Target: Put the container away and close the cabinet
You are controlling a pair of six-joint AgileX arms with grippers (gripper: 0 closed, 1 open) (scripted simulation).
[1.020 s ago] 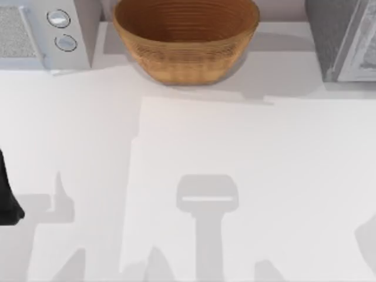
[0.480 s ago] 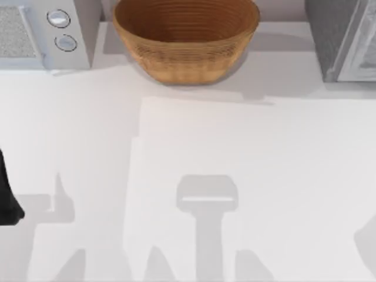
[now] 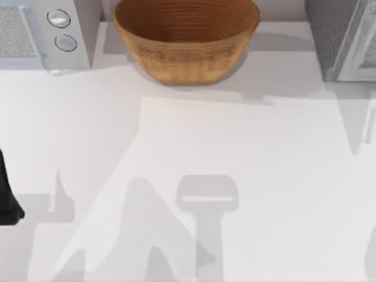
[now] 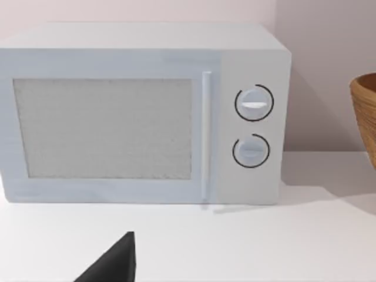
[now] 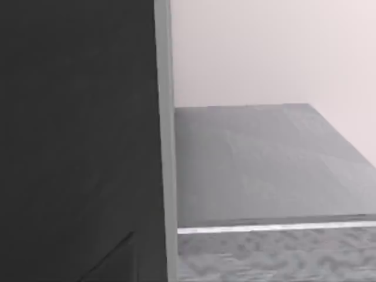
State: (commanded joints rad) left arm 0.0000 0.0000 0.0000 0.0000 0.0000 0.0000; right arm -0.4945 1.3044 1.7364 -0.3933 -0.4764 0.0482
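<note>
The cabinet (image 3: pixel 332 41) is seen at the table's (image 3: pixel 235 164) far right: a grey, speckled box, with a paler framed panel (image 3: pixel 363 50) at its right. Whether it is shut cannot be told.

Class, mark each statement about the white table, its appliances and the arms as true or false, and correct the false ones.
1. The woven tan bowl-shaped basket stands at the table's back edge. True.
2. The white microwave has three round dials. False: it has two.
3. The microwave's door is shut. True.
4. A red jar lies inside the basket. False: what shows of its inside holds nothing.
5. The left arm is at the table's right edge. False: it is at the left edge.
</note>
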